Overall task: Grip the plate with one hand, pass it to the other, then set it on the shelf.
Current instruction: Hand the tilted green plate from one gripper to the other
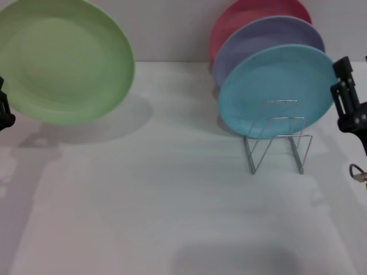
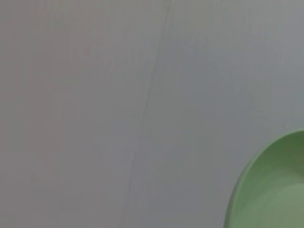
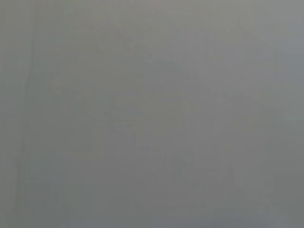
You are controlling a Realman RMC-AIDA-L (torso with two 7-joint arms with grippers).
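The plate (image 1: 63, 60) hangs in the air at the far left of the head view, tilted so its hollow face turns toward the camera, well above the table (image 1: 172, 200) and casting a soft shadow on it just below and to the right. The left gripper (image 1: 4, 112) shows only as a dark bit at the left edge, right by the plate's lower left rim; it is what carries the plate, its fingers clamped on the rim. In the left wrist view a curved piece of the green rim fills one corner against a plain grey wall. The right gripper (image 1: 348, 97) sits at the right edge of the head view, just beside the blue plate (image 1: 275, 89), and it is part open and empty; its wrist view gives only flat grey. The shelf (image 1: 278, 137) stands on the table right of centre, well apart from the green plate. The blue plate stands upright in it, with a lavender plate (image 1: 266, 40) behind that and a pink plate (image 1: 252, 17) behind again; two front wire loops hold nothing. The table is white, and a pale wall rises behind it.
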